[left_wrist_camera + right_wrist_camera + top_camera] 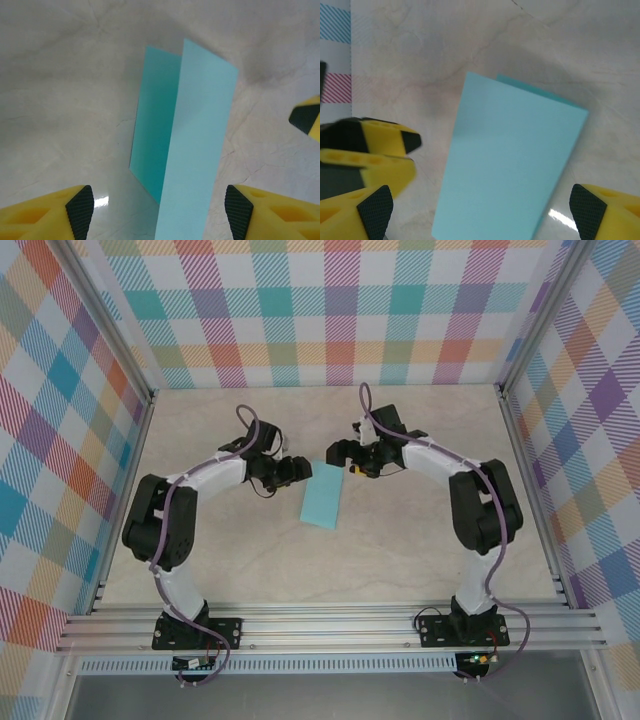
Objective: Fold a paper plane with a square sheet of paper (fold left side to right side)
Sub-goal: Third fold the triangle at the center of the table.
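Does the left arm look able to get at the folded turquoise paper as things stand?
Probably yes: the left gripper is open, with the raised flap of the paper between its jaws and nothing in the way. The right gripper sits aside.

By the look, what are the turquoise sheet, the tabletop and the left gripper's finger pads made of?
Turquoise sheet: probably thin matte paper; it holds a fold and its top flap stands up.
Tabletop: glossy beige with marble-like veining, likely laminate; it reflects light.
Left finger pads: black, knurled, rubber-like, on yellow plastic-looking fingers.
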`<state>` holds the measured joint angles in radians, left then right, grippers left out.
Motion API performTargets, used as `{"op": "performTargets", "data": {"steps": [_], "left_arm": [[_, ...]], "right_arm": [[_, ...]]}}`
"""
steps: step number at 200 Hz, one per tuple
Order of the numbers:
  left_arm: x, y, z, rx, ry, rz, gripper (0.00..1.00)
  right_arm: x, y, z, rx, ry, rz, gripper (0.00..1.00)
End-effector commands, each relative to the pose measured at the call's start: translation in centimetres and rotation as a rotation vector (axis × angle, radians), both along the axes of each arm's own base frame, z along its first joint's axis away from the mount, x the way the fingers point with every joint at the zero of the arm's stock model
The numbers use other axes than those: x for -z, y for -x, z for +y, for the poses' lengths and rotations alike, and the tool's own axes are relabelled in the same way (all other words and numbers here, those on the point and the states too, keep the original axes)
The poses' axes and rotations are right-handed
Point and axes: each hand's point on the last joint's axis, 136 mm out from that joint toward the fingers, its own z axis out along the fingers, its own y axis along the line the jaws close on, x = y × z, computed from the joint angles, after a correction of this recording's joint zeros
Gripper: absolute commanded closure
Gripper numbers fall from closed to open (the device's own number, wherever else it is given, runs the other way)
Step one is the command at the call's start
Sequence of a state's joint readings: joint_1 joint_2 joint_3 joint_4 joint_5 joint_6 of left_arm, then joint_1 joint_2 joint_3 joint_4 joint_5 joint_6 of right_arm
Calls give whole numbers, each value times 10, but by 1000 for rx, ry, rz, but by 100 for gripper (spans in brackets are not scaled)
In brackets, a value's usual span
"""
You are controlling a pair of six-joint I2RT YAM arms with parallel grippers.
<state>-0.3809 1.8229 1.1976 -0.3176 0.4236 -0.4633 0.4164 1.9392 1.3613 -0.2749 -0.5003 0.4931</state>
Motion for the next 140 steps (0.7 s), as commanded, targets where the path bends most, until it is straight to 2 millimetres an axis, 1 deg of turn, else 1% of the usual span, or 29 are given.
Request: {"op": "performTargets", "data": {"steps": [1, 12, 31, 58, 72, 85, 114, 126, 140], "left_arm": [[-9, -2, -29, 90, 154, -23, 29], [-1, -1, -29, 81, 154, 1, 29], [11, 2, -33, 79, 187, 39, 30], [19, 4, -36, 80, 207, 65, 34], [23, 6, -36, 77, 201, 77, 38], [27, 8, -36, 79, 197, 90, 45], [31, 10, -36, 83, 194, 109, 64], [33, 11, -35, 81, 183, 113, 71], [33, 13, -33, 77, 169, 115, 77]], "right_arm": [[-7, -17, 25, -27, -117, 0, 6], [1, -19, 30, -33, -128, 20, 7], [16, -21, 32, -27, -111, 62, 8], [34, -20, 30, -19, -80, 93, 7], [37, -20, 29, -17, -70, 99, 7], [42, -20, 29, -22, -65, 106, 7], [40, -19, 30, -37, -63, 98, 7], [32, -20, 28, -36, -55, 61, 7], [14, -21, 22, -35, -36, -23, 8]]}}
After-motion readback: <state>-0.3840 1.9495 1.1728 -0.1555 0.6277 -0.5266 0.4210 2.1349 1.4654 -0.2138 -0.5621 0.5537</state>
